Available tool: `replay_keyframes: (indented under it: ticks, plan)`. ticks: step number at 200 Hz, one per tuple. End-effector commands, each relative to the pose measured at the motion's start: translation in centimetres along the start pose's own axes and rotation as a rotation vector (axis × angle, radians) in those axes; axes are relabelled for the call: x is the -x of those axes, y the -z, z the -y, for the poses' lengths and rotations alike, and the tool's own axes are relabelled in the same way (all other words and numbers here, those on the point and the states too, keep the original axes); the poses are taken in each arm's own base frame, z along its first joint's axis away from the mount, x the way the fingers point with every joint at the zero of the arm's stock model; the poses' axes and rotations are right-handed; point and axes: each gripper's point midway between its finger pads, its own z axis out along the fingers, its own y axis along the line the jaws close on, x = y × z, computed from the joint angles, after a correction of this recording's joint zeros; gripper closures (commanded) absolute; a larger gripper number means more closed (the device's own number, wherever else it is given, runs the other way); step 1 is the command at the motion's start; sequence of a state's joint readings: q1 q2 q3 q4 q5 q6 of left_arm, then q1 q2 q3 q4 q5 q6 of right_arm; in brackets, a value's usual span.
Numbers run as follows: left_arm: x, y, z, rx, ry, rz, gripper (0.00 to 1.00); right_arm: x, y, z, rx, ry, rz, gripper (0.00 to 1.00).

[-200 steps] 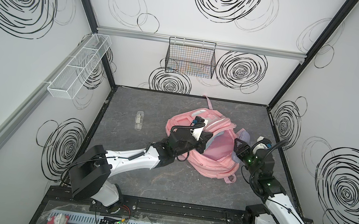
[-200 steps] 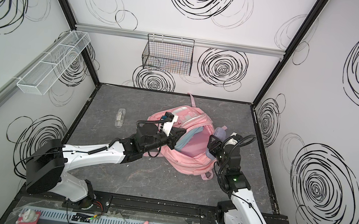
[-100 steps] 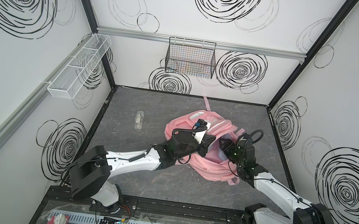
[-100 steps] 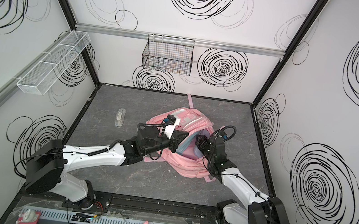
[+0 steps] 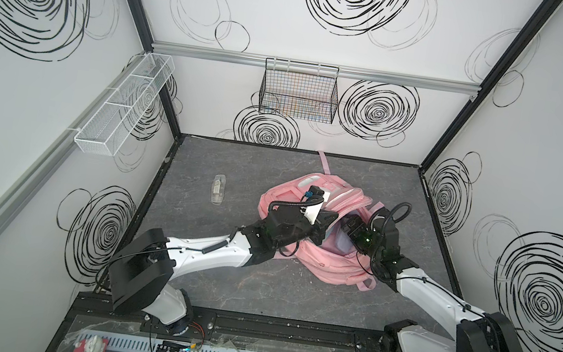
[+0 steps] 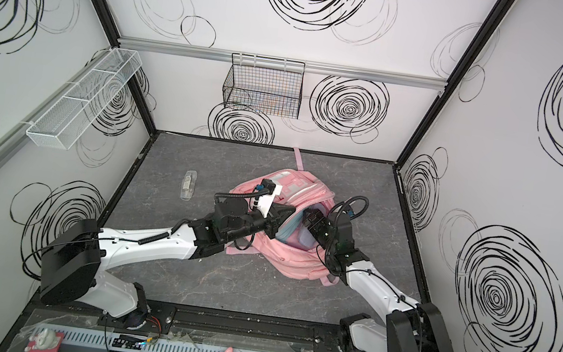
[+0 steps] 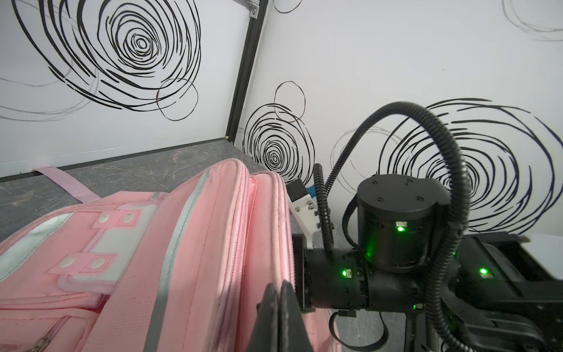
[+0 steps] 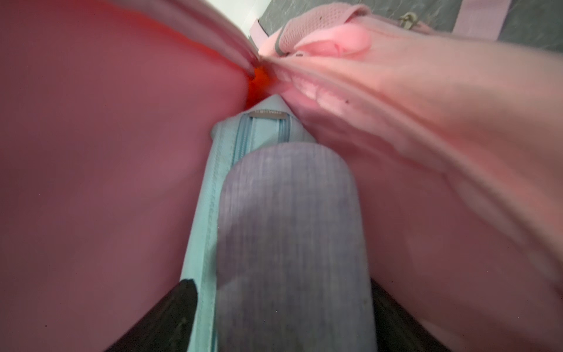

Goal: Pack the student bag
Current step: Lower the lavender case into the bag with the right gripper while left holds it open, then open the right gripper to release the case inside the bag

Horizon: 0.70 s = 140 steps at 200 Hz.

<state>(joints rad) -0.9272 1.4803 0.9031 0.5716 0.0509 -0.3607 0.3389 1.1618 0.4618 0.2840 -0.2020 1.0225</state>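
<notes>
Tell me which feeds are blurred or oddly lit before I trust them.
Right wrist view: inside the student bag, smeared by blur, with a red-pink cast and an orange glow at the seam; the teal pouch and grey case look soft. Left wrist view: sharp, evenly lit, wide-angle bending at the edges. Both top views: sharp, even light, no glare on the table.

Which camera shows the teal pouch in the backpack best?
Right wrist view: the teal pouch lies close up, zip visible. Both top views show only a blue sliver in the backpack mouth; left wrist sees none.
</notes>
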Motion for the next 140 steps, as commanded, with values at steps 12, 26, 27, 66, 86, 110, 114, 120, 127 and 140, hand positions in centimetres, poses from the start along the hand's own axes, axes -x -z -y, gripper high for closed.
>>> replay_keyframes:
  ticks: [12, 26, 27, 66, 86, 110, 114, 120, 127, 140]
  plan:
    - [6.9, 1.4, 3.0, -0.124, -0.005, 0.250, 1.00, 2.0, 1.4, -1.8, 0.037, 0.033, 0.071, 0.00]
    - [7.0, 1.4, 3.0, -0.123, -0.004, 0.251, 1.00, 2.1, 1.9, -1.9, 0.045, 0.044, 0.080, 0.00]
    - [7.0, 1.4, 3.0, -0.123, -0.005, 0.251, 1.00, 2.1, 1.9, -1.9, 0.045, 0.044, 0.080, 0.00]
    - [6.8, 1.1, 2.7, -0.117, 0.000, 0.246, 1.00, 1.9, 3.2, -1.7, 0.039, 0.056, 0.083, 0.01]
    - [7.1, 1.3, 2.5, -0.112, 0.001, 0.257, 1.00, 1.7, 4.0, -1.1, 0.020, 0.064, 0.088, 0.01]
    - [8.5, 1.9, 1.9, -0.091, 0.002, 0.279, 1.00, 1.6, 5.3, -0.2, 0.001, 0.080, 0.106, 0.02]
    - [8.8, 2.0, 1.8, -0.088, 0.002, 0.282, 1.00, 1.6, 5.6, -0.1, -0.002, 0.083, 0.111, 0.02]
    - [9.2, 2.2, 1.6, -0.081, 0.001, 0.286, 1.00, 1.6, 6.0, 0.1, -0.007, 0.087, 0.118, 0.02]
    - [9.7, 2.6, 1.3, -0.070, -0.001, 0.291, 1.00, 1.7, 6.4, 0.3, -0.012, 0.092, 0.133, 0.02]
    - [10.6, 3.3, 0.8, -0.047, -0.012, 0.302, 1.00, 2.0, 7.3, 0.5, -0.012, 0.094, 0.162, 0.02]
